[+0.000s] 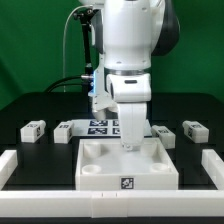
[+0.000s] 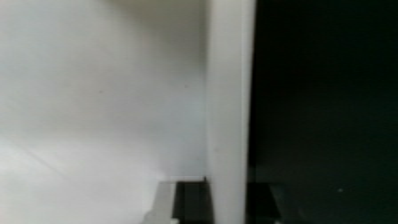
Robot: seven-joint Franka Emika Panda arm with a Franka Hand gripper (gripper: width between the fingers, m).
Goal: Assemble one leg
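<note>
Several small white legs with tags lie on the black table in the exterior view: one (image 1: 35, 128) at the left, one (image 1: 66, 131) beside it, one (image 1: 161, 131) and one (image 1: 193, 129) at the right. None is held. The large white tray-like panel (image 1: 100, 165) lies in front of them. My gripper (image 1: 130, 144) is down at the middle of its far rim. In the wrist view the panel's white rim (image 2: 230, 100) runs between my two dark fingers (image 2: 189, 205), and my gripper (image 2: 230, 206) is shut on it. No leg shows in the wrist view.
The marker board (image 1: 100, 125) lies behind the panel, partly hidden by the arm. White border blocks stand at the left (image 1: 10, 165), the right (image 1: 214, 165) and along the front (image 1: 110, 208). Cables hang behind the arm.
</note>
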